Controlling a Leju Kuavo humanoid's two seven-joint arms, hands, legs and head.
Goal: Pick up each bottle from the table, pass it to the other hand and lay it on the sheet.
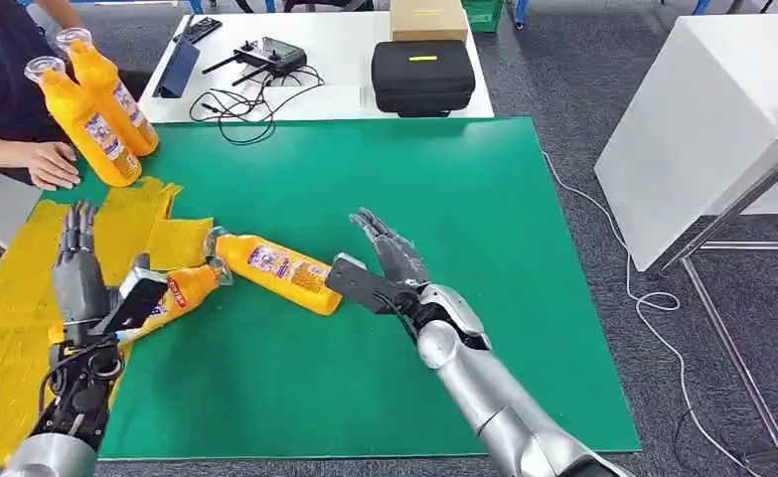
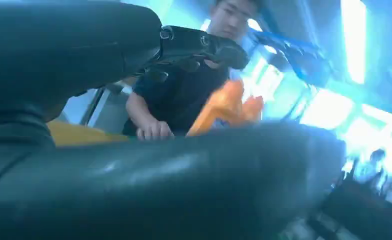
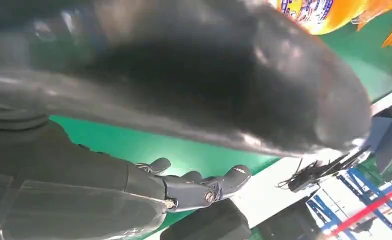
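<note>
**Op:** Head view. Left robot hand [image 1: 94, 288] is open above a bottle [image 1: 171, 295], thumb across the body, other fingers straight up. Bottle lies tilted at the edge of the yellow sheet [image 1: 7, 328]. I'd call this one laid down and released.

**Eng:** Right side?

**Op:** Right robot hand [image 1: 380, 260] has fingers apart and holds nothing. A second bottle [image 1: 280, 266] lies on its side on the green tabletop [image 1: 444, 199], just beside that thumb; I can't tell if they touch. Two more bottles [image 1: 96, 109] stand well ahead of the left robot hand, next to a person's hand [image 1: 52, 164]. So my read: one settled on the sheet's edge, three to go after this.

**Eng:** Materials?

**Op:** Orange plastic bottles, glossy printed labels, clear caps on the standing pair. Sheet is wrinkled and crinkly, mat is flat and matte.

**Op:** Left wrist view: blurred, dark thumb [image 2: 158, 185] up close, orange bottles beyond.

**Op:** Right wrist view: fingers [image 3: 204, 187] spread over the green mat, label corner of the lying bottle near the thumb.
</note>
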